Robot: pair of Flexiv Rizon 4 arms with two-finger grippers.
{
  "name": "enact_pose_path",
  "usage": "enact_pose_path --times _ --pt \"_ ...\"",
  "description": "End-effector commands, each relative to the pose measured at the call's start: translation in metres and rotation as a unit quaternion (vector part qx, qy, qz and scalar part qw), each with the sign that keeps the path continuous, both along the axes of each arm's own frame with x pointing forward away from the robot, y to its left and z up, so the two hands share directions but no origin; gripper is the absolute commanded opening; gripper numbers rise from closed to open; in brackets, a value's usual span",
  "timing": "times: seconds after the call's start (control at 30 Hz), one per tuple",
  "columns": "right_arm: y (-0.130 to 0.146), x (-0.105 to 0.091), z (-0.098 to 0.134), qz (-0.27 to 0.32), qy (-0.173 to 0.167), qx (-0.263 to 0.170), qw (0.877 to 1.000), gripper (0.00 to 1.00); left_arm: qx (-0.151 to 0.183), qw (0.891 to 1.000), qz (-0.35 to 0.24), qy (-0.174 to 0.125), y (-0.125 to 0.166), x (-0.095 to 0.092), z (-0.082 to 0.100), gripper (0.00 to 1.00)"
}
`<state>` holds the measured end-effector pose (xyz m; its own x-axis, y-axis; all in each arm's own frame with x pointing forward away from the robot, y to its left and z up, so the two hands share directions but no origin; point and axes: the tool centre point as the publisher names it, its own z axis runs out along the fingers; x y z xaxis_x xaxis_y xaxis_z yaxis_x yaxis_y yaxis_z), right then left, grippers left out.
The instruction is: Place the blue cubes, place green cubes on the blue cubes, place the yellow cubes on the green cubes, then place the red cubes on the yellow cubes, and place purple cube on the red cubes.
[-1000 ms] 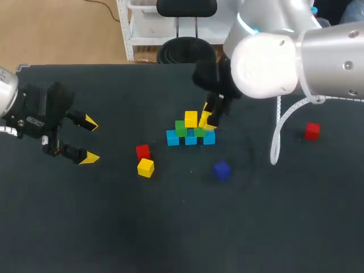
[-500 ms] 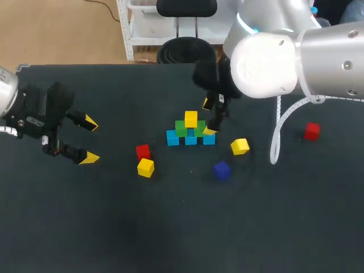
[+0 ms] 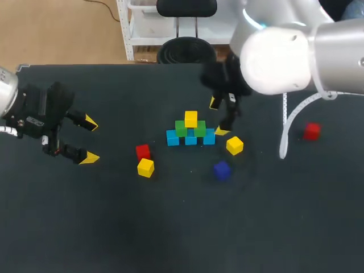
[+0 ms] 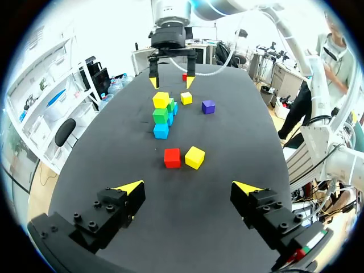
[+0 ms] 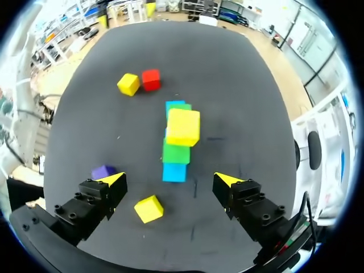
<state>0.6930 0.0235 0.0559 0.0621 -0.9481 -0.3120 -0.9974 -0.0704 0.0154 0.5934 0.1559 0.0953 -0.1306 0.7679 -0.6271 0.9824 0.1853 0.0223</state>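
Yellow cube point(image 3: 234, 145) has fallen from the green cubes point(image 3: 199, 129) onto the worktop point(image 3: 170, 216), so the right gripper point(image 3: 218, 118), fingers apart and empty, must re-pick it.

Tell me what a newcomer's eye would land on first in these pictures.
First, the little pyramid of cubes at the centre: three blue, two green across them, and one yellow on top. Next, my right gripper hangs open right beside it, with a loose yellow cube lying tilted near its fingertips, close to the purple cube.
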Motion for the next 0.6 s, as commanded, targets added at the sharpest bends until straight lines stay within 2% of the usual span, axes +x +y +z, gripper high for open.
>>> enact_pose_path --times 0.03,0.1,0.33,0.6 --pt "-0.012 -0.006 0.003 0.033 0.000 0.001 0.999 1.00 -0.001 1.000 -0.001 -0.001 0.001 0.001 -0.001 1.00" --pt "-0.020 -0.006 0.001 0.074 0.006 0.000 0.997 1.00 -0.001 1.000 -0.001 -0.001 0.001 0.001 -0.001 1.00" --pt "-0.044 0.006 -0.003 0.149 0.005 -0.020 0.989 1.00 -0.001 1.000 -0.001 -0.001 0.001 0.001 -0.001 1.00" --pt "-0.046 0.007 -0.006 0.170 0.003 -0.033 0.985 1.00 -0.001 1.000 -0.001 -0.001 0.001 0.001 -0.001 1.00"
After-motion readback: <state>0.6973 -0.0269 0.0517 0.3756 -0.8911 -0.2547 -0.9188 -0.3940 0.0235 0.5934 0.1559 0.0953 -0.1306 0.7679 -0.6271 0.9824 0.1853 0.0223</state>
